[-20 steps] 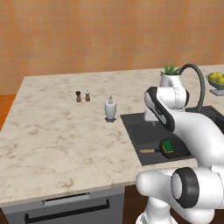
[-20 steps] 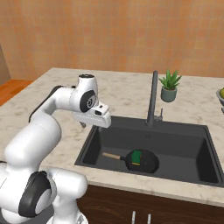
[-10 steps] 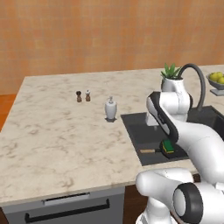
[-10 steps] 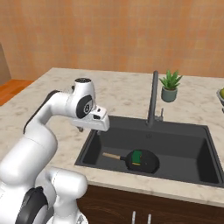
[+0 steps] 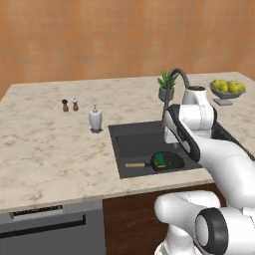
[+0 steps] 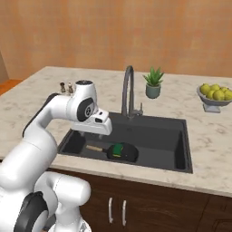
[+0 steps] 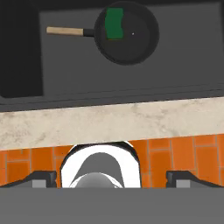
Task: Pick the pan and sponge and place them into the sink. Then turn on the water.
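Black pan with sponge inside already lies in the sink, so the gripper, spread wide and empty, should be carried to the faucet lever.

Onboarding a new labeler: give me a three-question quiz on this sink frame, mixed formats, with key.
1. True or false: the sponge lies inside the pan.
2. Multiple choice: the pan's wooden handle points toward which end of the sink, seen from the right base view? A) the picture's left end B) the picture's right end C) straight up
3. Fill in: the tool is ____, holding nothing.

Key: 1 true. 2 A. 3 open.
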Controlling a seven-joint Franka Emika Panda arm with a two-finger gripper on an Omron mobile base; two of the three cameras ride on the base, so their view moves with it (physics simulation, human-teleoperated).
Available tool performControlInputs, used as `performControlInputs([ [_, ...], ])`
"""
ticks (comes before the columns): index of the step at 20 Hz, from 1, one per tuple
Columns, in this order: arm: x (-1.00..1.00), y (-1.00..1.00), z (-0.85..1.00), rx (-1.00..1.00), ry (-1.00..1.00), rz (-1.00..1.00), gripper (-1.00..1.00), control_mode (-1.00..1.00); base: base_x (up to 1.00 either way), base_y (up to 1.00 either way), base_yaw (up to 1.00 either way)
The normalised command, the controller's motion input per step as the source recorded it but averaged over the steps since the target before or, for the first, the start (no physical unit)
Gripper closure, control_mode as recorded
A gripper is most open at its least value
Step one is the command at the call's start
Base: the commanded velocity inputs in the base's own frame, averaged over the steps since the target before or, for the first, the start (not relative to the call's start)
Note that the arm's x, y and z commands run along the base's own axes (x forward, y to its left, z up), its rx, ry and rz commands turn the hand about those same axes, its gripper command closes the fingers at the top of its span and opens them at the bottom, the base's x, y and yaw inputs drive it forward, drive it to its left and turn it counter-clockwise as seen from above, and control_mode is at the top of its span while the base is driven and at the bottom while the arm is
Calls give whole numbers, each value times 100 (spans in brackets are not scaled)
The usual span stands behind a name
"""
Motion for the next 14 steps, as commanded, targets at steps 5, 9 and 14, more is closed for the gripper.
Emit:
performControlInputs([
  [5, 0, 0, 0, 0, 0, 0, -100, 100, 14, -81, 0],
  [9, 0, 0, 0, 0, 0, 0, -100, 100, 36, -56, 0],
  [14, 0, 0, 0, 0, 0, 0, -100, 100, 39, -45, 0],
])
